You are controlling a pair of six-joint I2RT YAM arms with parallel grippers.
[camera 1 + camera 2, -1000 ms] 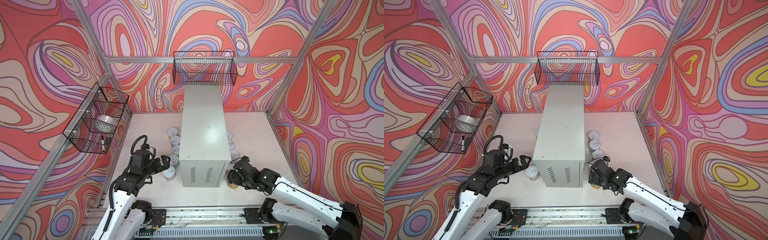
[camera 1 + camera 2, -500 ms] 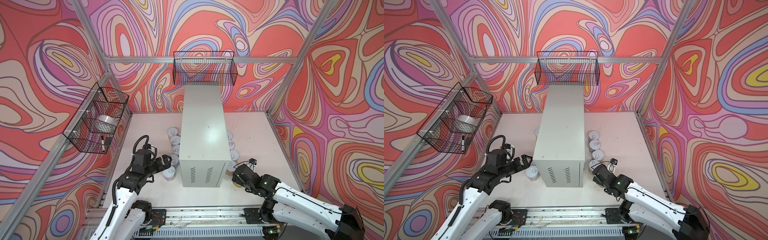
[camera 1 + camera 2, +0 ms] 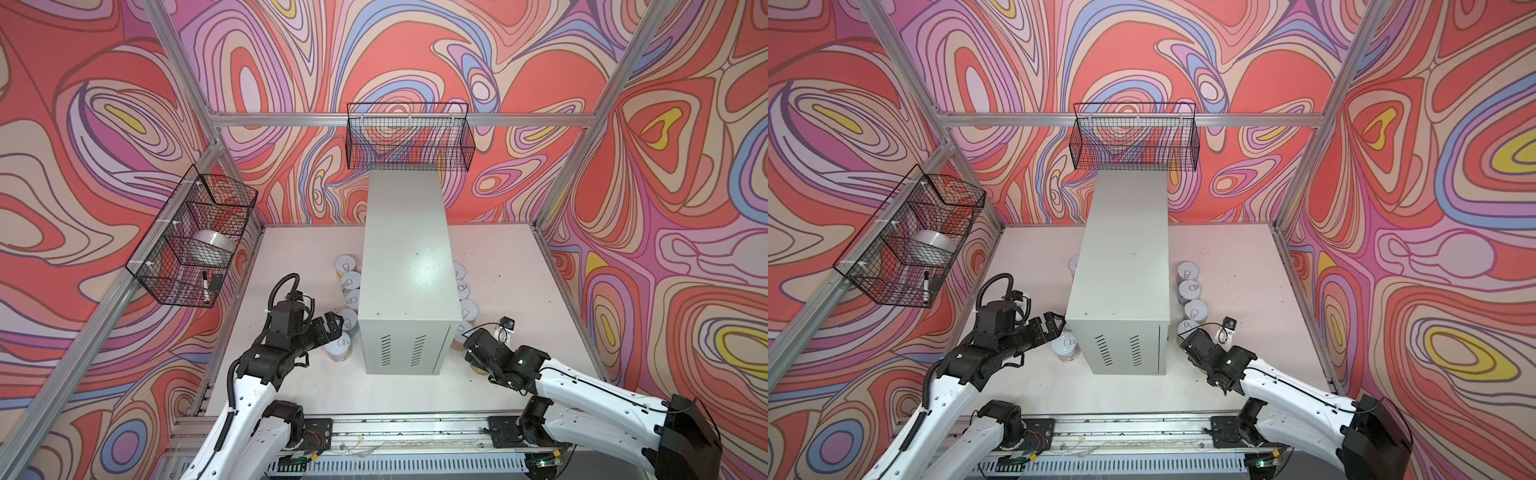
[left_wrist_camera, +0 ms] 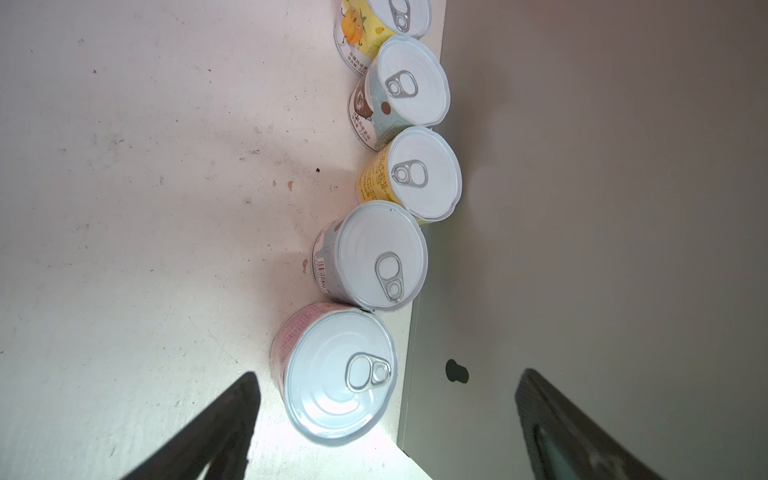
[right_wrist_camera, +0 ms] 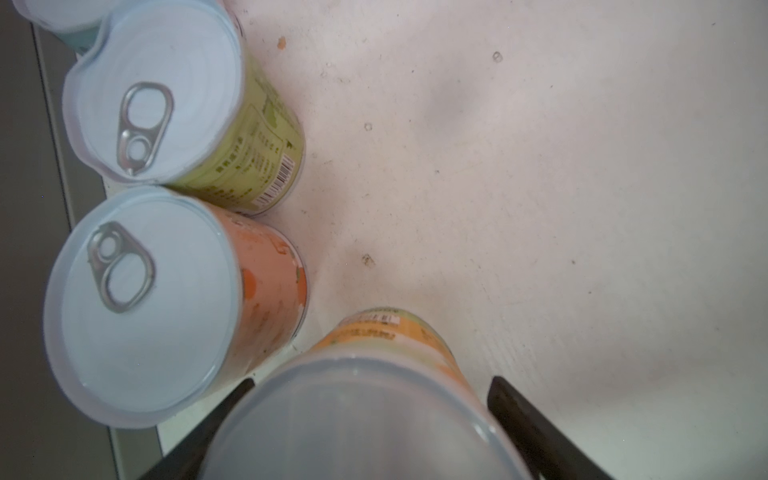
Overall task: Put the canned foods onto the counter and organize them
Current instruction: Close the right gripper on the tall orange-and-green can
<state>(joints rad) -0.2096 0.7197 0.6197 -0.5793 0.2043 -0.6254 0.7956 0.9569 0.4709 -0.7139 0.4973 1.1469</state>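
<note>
1. The tall light-grey rectangular metal counter (image 3: 409,266) stood mid-scene on the white tabletop (image 3: 291,257), vent slits on its near face.
2. L side: five short tins w/ silver pull-tab lids stood upright on the tabletop in a row along the counter's left wall. Near to far these were a pink-label tin (image 4: 336,374), a grey-blue tin (image 4: 376,255), a yellow tin (image 4: 424,172), a pale-blue tin w/ brown print (image 4: 409,81) and a yellow fruit-print tin (image 4: 395,16), cut off at the frame edge.
3. The left gripper (image 4: 388,376) hung low just near of the pink-label tin, jaws spread wide and not touching it. One finger showed over the tabletop, the other against the counter's wall.
4. R side: a right-hand row of tins (image 3: 1190,289) ran along the counter's right wall. The right wrist view showed a green-label tin (image 5: 153,91) and, just near of it, an orange-pink tin (image 5: 141,303), both upright.
5. The right gripper (image 5: 372,379) was down at the row's near end, fingers either side of a yellow-orange tin (image 5: 386,332) and close against its rim. Couldn't tell whether they pressed it. That tin's base looked to be on the tabletop, just near of the orange-pink tin.
6. A black wire basket (image 3: 232,195) on the left wall held a white roll of tape (image 3: 212,245).
</note>
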